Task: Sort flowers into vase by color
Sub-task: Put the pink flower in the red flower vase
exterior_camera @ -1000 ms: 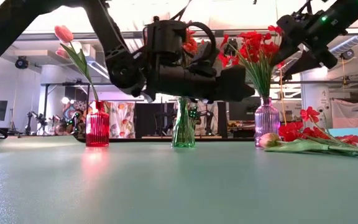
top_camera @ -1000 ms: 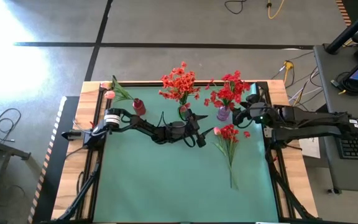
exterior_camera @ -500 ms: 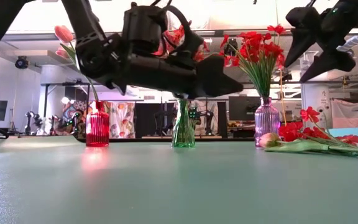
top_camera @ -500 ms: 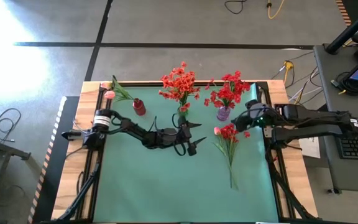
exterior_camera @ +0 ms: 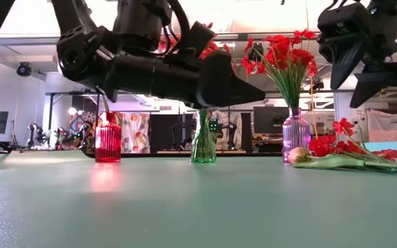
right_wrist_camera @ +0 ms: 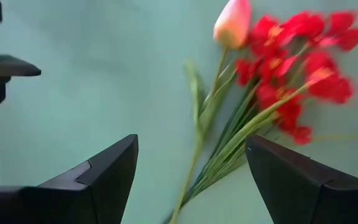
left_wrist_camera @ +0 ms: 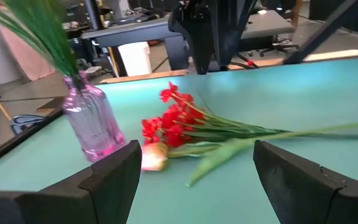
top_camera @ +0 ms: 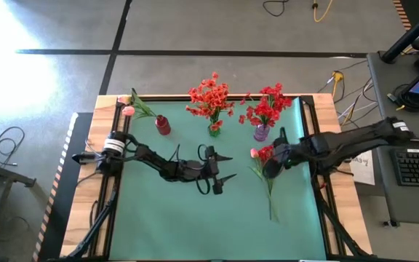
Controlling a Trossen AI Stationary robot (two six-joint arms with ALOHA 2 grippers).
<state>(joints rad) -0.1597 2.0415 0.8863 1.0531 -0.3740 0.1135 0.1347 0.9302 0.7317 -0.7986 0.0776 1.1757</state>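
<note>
Loose flowers (top_camera: 268,157) lie flat on the green mat: a deep red blossom cluster (right_wrist_camera: 294,56) and a pink tulip bud (right_wrist_camera: 232,23), with stems (top_camera: 270,195) running toward the near edge. My right gripper (right_wrist_camera: 191,149) hovers open above them, tipped downward, touching nothing. My left gripper (top_camera: 230,167) stands open and level at mid-table, pointing toward the loose flowers (left_wrist_camera: 179,124), well short of them. At the far side stand a red vase (top_camera: 163,125) with pink tulips, a green vase (top_camera: 214,130) with orange-red blossoms and a purple vase (top_camera: 261,133) with deep red blossoms.
The mat's wooden border (top_camera: 108,102) frames the work area. The three vases stand in a row along the far edge; the purple vase (left_wrist_camera: 92,121) is closest to the loose flowers. Bare mat (top_camera: 195,218) stretches toward the near edge.
My right gripper has swung from beside the purple vase toward the near edge and left, coming over the loose flowers and tipping downward. My left gripper has drawn away from the green vase toward the near edge. The flowers have kept still.
</note>
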